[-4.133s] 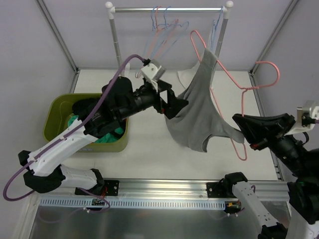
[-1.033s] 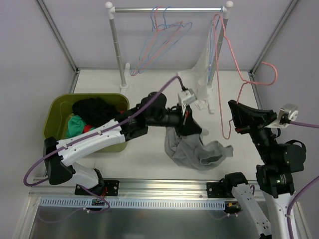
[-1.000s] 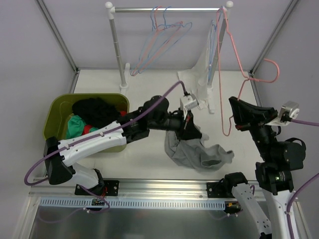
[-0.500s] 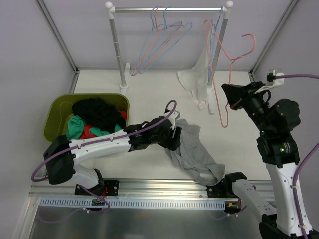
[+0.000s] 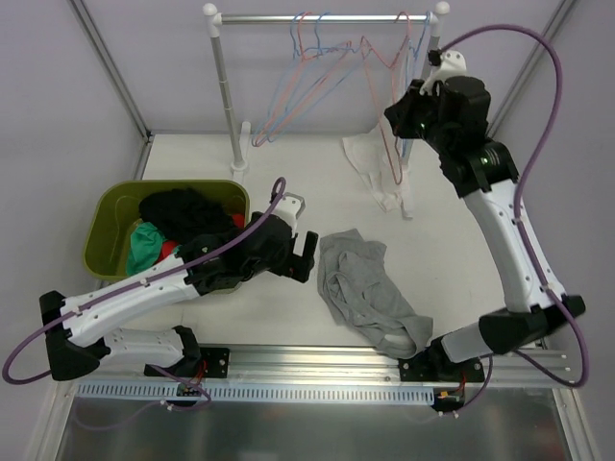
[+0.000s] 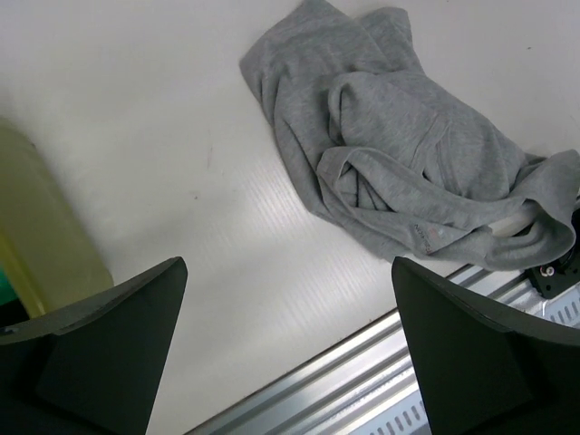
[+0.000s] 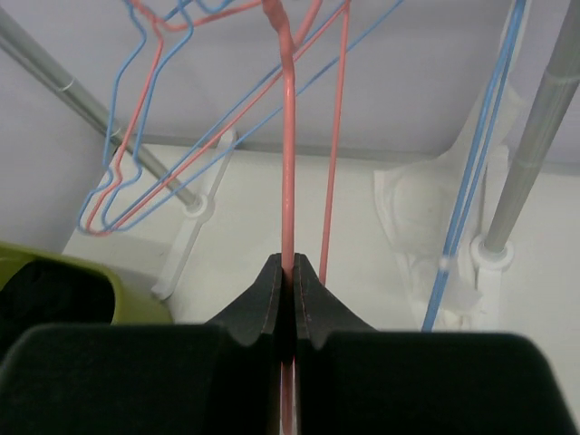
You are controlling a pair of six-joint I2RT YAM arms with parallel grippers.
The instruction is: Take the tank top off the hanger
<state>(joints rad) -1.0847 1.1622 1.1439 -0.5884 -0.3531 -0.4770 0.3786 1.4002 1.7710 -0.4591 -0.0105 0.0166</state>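
Matte white table (image 5: 288,173), crumpled grey tank top (image 5: 370,288), thin pink wire hanger (image 7: 288,181)

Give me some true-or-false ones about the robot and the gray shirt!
1. The gray tank top lies crumpled on the table, off any hanger. True.
2. The left hand is pinching the tank top. False: it is wide open with nothing in it, beside the tank top.
3. The right hand is shut on a pink hanger. True.
4. The green bin is empty. False: it holds black, green and red clothes.
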